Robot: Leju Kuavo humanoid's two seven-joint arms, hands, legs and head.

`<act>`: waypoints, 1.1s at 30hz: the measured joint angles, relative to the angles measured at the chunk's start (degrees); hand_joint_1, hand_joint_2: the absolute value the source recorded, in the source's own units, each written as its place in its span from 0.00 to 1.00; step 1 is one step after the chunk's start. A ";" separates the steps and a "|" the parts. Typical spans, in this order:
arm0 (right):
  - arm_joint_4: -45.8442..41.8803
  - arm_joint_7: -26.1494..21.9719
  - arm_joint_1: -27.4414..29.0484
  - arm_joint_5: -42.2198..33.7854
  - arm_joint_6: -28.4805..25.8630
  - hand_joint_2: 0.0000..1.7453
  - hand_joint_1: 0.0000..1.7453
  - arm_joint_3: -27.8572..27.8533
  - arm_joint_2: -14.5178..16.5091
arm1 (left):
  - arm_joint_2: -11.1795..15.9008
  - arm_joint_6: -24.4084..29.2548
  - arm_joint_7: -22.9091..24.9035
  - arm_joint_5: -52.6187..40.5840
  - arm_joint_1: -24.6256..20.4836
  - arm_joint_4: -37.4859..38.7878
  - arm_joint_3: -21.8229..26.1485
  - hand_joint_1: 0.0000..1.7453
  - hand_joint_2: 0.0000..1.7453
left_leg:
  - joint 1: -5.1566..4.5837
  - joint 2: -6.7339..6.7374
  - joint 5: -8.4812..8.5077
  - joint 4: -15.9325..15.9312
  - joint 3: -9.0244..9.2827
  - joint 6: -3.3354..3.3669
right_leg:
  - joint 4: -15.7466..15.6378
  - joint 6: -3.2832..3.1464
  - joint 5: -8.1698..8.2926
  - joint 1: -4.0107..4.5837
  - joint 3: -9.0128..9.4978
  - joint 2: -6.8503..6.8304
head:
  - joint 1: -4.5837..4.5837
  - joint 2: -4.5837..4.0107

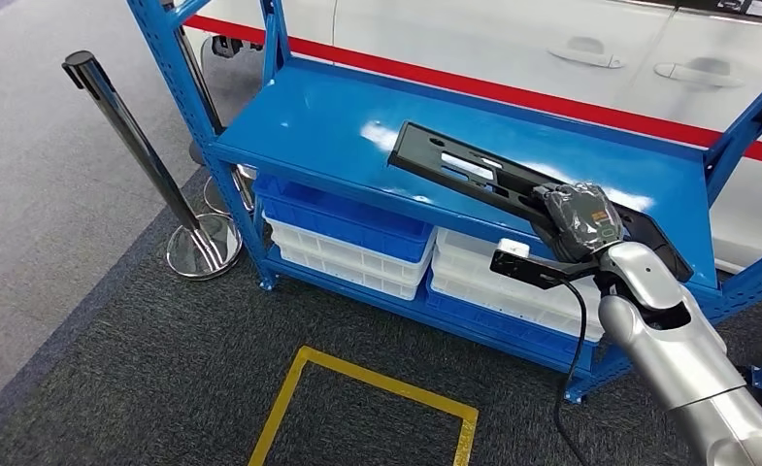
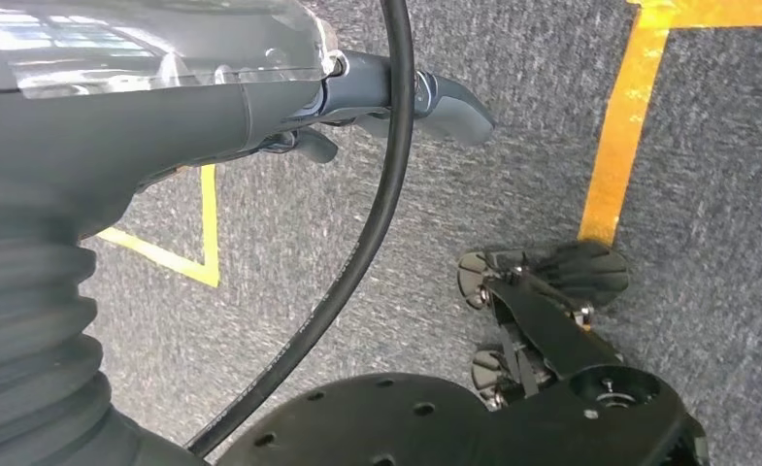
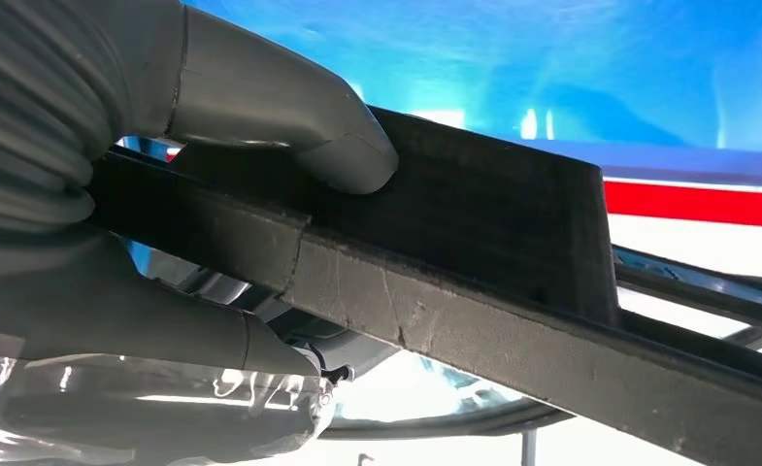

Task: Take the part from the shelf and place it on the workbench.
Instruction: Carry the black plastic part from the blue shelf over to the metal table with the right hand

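Head view shows the long black part slanting over the blue shelf's top deck, its near end clamped in the right hand, thumb pressed on one face, fingers curled beneath; the left wrist view shows the left hand hanging empty over carpet.

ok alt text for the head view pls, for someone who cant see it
The robot's right hand grips a long black part over the top of a blue shelf. Blue and white bins sit on the lower levels, a chrome post stands to the left, and yellow tape marks the grey carpet in front.
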 joint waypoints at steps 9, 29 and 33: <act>-0.07 -0.15 -0.37 -0.73 0.36 1.00 1.00 0.29 -0.08 | 0.15 -0.09 -0.10 -0.02 0.07 0.00 0.43 0.00 1.00 | 0.61 -0.28 -7.04 13.92 -6.73 -2.74 | -1.77 -2.24 0.98 -0.22 -0.03 -2.18 | -0.01 0.00; 0.45 -0.26 -2.17 -1.09 1.43 1.00 1.00 1.28 0.02 | 0.27 -0.07 -0.15 -0.26 0.10 0.00 1.36 0.00 1.00 | 0.20 -4.30 0.97 0.17 -0.93 0.20 | 5.20 -0.38 -0.92 -0.27 -2.89 1.21 | -0.01 0.00; 0.44 -0.32 -2.58 -1.20 1.50 1.00 1.00 1.43 -0.02 | 0.27 -0.08 -0.15 -0.27 0.16 0.00 1.38 0.00 1.00 | 0.44 -6.75 1.28 0.79 -2.18 -1.01 | -0.74 -0.57 0.39 -0.19 -0.55 2.93 | 0.00 0.00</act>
